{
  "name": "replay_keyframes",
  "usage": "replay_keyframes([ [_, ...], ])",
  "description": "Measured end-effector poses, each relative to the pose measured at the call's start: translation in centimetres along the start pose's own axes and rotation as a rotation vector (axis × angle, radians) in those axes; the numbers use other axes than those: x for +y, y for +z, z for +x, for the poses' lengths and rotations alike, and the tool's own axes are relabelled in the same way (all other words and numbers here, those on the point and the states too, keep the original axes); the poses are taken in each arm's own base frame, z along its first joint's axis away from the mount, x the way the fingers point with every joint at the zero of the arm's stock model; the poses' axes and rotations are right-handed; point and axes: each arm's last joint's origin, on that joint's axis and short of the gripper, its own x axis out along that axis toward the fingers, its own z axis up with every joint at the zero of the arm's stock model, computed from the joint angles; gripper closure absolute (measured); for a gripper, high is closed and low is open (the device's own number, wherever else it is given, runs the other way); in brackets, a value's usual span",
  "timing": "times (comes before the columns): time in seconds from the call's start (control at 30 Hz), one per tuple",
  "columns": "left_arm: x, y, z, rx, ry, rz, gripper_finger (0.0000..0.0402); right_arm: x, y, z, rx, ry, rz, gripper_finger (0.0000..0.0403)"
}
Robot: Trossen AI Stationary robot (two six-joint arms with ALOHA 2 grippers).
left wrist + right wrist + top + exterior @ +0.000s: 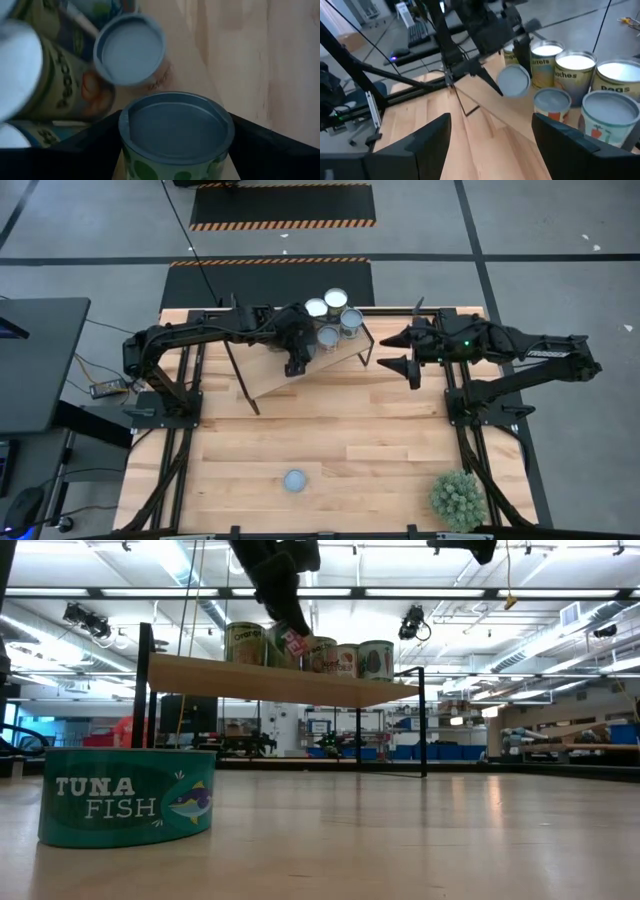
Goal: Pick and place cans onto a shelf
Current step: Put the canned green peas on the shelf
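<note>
My left gripper (297, 358) is over the tilted wooden shelf (270, 370), shut on a small can with a blue-grey top and a green-spotted label (175, 131). This can also shows in the right wrist view (514, 80) and the low view (293, 640). Several other cans stand on the shelf's far right part: white-topped ones (336, 299) and blue-grey-topped ones (328, 337). A flat teal tuna can (294, 480) rests on its base on the table near the front edge. My right gripper (398, 352) hangs open and empty just right of the shelf. My left gripper pinches the can's round side wall just below its top rim (125, 150) between its two fingers (95, 140), one on each side. The fingers slant down from above. The can is tilted over the shelf board; whether its lower edge touches the board, I cannot tell.
A green spiky potted plant (458, 498) stands at the table's near right corner. The shelf's thin black legs (240, 385) stand on the tabletop. A blue-grey-topped can (131, 47) stands close beside the held one. Bare tabletop (350, 430) lies in front of the shelf.
</note>
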Motion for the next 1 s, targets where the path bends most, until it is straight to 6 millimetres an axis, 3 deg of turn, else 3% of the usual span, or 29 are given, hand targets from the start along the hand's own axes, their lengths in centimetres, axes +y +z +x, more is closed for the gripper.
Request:
replay_keyframes([
  [0.23, 0.2, -0.5, 1.3, -0.013, 0.015, -0.172, 0.0083, 0.1, 0.5, 0.0, -0.048, 0.015, 0.007, 0.0119],
  [0.47, 0.6, -0.1, 1.4, -0.068, 0.040, -0.284, 0.0083, 0.2, 0.8, 0.0, -0.079, 0.024, 0.011, 0.0119],
  [1.0, -0.1, 0.1, 1.3, -0.065, 0.069, -0.296, 0.0083, 0.2, 0.8, 0.0, -0.086, 0.026, 0.012, 0.0119],
])
